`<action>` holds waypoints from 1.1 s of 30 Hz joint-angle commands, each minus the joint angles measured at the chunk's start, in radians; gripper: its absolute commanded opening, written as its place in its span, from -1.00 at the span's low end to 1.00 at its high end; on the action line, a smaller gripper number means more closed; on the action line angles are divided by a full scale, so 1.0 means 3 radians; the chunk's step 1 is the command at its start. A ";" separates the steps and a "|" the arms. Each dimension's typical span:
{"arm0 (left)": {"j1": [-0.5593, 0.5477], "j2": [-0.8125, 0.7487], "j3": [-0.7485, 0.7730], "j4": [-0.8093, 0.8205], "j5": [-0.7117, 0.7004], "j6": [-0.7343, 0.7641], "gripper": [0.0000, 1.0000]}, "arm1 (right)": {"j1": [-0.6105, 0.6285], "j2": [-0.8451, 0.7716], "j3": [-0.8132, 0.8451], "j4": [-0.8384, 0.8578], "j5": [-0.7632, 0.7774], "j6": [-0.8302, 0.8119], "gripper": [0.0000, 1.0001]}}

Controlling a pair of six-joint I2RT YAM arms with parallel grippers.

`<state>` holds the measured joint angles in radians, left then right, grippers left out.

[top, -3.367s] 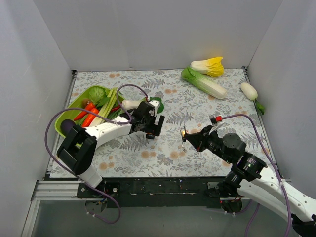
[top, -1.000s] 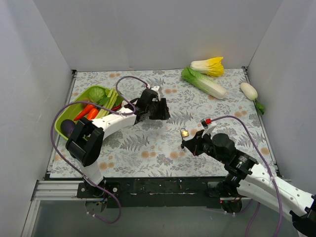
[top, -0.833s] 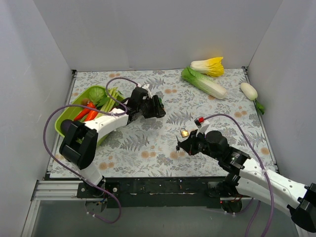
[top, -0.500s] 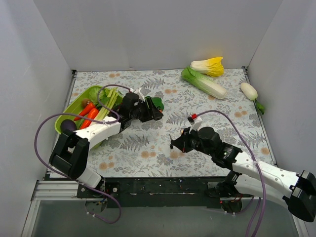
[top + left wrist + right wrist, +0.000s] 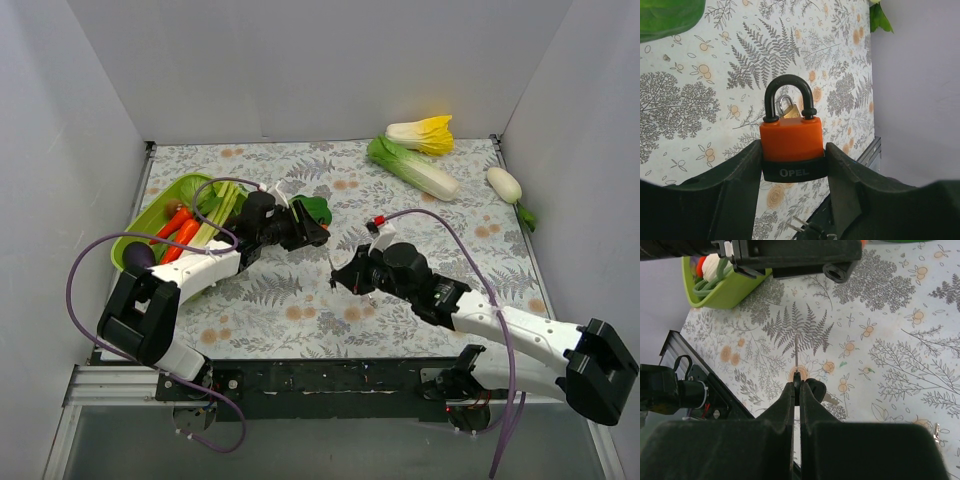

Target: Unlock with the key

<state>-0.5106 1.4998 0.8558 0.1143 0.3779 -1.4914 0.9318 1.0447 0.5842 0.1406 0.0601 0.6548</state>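
— What can bite you here?
— Your left gripper (image 5: 793,152) clamps the orange padlock (image 5: 790,136) aloft; your right gripper (image 5: 796,389) is pinched tight on the key (image 5: 796,352), close by. I can't see the keyhole: come in skewed and the thin blade may twist in the pinch.
— And around you?
— A fern-print cloth (image 5: 290,300), grey walls (image 5: 300,70), a green tray (image 5: 128,243) at left

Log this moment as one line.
left claw: shut on orange padlock, shackle closed | right claw: shut on key | key: apart from padlock, not yet inserted
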 commanded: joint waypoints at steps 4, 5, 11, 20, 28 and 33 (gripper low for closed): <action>-0.0001 -0.0106 -0.0010 0.0258 0.0126 -0.0086 -1.00 | -0.0048 0.0286 0.0394 0.0217 -0.0123 0.0021 -0.97; -0.0001 -0.0111 -0.0010 0.0258 0.0121 -0.0086 -1.00 | -0.0053 0.0312 0.0405 0.0227 -0.0134 0.0021 -0.97; -0.0001 -0.0142 -0.0025 0.0269 0.0101 -0.0081 -1.00 | -0.0221 0.0419 0.0420 0.0283 -0.0420 0.0062 -0.97; -0.0001 -0.0152 -0.0015 0.0258 0.0090 -0.0045 -1.00 | -0.0472 0.0654 0.0497 0.0390 -0.0773 0.0083 -0.97; -0.0001 -0.0152 -0.0010 0.0253 0.0070 -0.0024 -1.00 | -0.0585 0.0864 0.0609 0.0411 -0.0921 0.0057 -0.97; -0.0001 -0.0147 -0.0010 0.0253 0.0075 -0.0024 -1.00 | -0.0641 0.0971 0.0650 0.0436 -0.0993 0.0052 -0.97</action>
<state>-0.5114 1.4998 0.8471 0.1505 0.3931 -1.5070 0.7521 1.3205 0.7300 0.2157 -0.2008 0.6769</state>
